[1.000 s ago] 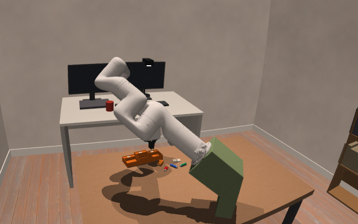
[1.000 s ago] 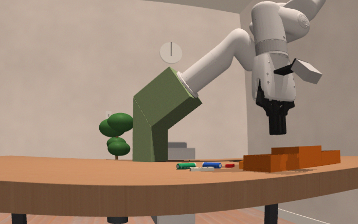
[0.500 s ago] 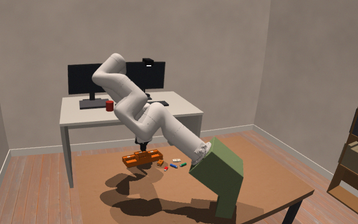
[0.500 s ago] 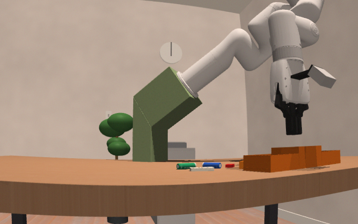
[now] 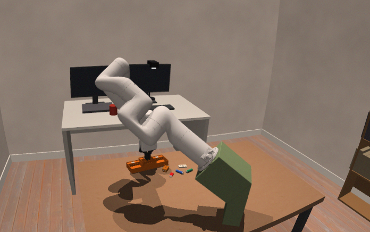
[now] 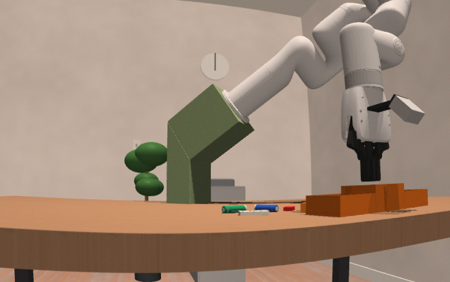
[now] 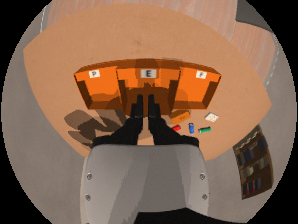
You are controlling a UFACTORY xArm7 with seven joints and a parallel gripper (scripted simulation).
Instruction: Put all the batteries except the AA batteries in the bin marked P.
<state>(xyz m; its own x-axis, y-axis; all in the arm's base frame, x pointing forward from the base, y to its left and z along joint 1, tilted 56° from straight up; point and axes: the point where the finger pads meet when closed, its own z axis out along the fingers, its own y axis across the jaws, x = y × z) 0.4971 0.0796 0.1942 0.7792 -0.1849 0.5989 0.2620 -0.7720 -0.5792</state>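
Gripper slightly open above the middle bin, loose pieces off one end of the row

The black two-finger gripper (image 6: 370, 177) hangs straight down over the middle compartment (image 6: 372, 189) of the orange three-bin row (image 6: 332, 206). Its fingers stand a little apart just above the rim, and nothing shows between them. The bin letters can be read in the wrist view, so I can tell that P is the end bin on the left there. Past the row's end on the green pedestal's (image 6: 199, 139) side lie a small orange block (image 5: 165, 168), then a short red piece (image 6: 288, 207), a blue cylindrical battery (image 6: 266, 207), a flat white piece (image 6: 253, 212), and farthest, a green cylindrical battery (image 6: 234, 208). Both cylinders lie on their sides, so I judge the next reach runs sideways along the row.
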